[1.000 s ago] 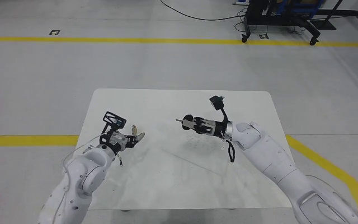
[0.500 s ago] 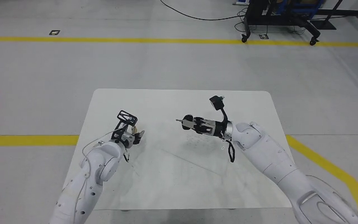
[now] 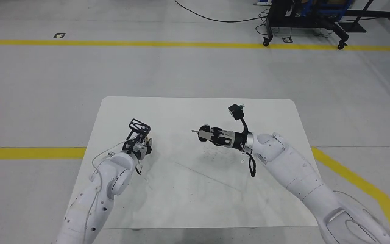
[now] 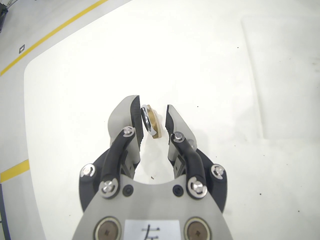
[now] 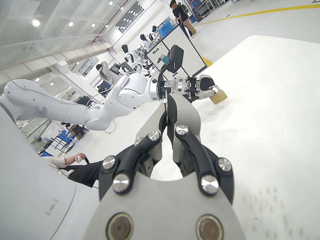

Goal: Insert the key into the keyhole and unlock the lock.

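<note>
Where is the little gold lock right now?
The lock sits on the table's left side in the top view, between the fingers of the open left gripper.

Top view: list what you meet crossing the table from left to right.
padlock → key → right gripper, its jaws shut on the key

A white table (image 3: pixel 201 195) with rounded corners sits in the middle of the top view. A small brass lock (image 4: pixel 151 123) with a silver shackle rests on it, tilted on edge, at the table's left. Dark specks (image 4: pixel 260 193) dot the surface.
</note>
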{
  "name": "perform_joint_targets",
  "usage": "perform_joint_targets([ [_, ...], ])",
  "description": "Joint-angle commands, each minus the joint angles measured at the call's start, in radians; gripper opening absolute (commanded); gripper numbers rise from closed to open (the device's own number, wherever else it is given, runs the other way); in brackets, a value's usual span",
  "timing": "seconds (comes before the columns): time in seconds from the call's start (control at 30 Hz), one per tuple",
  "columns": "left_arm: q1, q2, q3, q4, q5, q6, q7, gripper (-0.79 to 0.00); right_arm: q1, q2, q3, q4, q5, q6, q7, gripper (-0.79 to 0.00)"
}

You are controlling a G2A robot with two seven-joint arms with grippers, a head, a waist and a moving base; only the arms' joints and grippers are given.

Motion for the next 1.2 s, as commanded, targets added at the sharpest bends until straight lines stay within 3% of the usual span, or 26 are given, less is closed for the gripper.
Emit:
perform_joint_targets([
  [0.0, 0.000, -0.001, 0.002, 0.000, 0.005, 0.003, -0.005, -0.674, 0.000, 0.000, 0.000, 0.000, 0.000, 0.000, 0.000, -0.785],
  [0.13, -0.006, -0.004, 0.007, 0.008, 0.022, 0.009, -0.015, -0.693, 0.000, 0.000, 0.000, 0.000, 0.000, 0.000, 0.000, -0.785],
  [0.27, -0.013, -0.008, 0.019, 0.017, 0.049, 0.023, -0.029, -0.785, 0.000, 0.000, 0.000, 0.000, 0.000, 0.000, 0.000, -0.785],
  [0.67, -0.021, -0.017, 0.032, 0.020, 0.067, 0.019, -0.049, -0.785, 0.000, 0.000, 0.000, 0.000, 0.000, 0.000, 0.000, -0.785],
  [0.87, 0.004, -0.018, -0.028, -0.017, -0.083, -0.008, -0.016, -0.785, 0.000, 0.000, 0.000, 0.000, 0.000, 0.000, 0.000, -0.785],
  [1.1, 0.046, -0.020, -0.138, -0.053, -0.507, -0.132, 0.070, -0.785, 0.000, 0.000, 0.000, 0.000, 0.000, 0.000, 0.000, -0.785],
  [1.17, 0.053, -0.015, -0.163, -0.069, -0.400, -0.112, 0.113, -0.785, 0.000, 0.000, 0.000, 0.000, 0.000, 0.000, 0.000, -0.785],
])
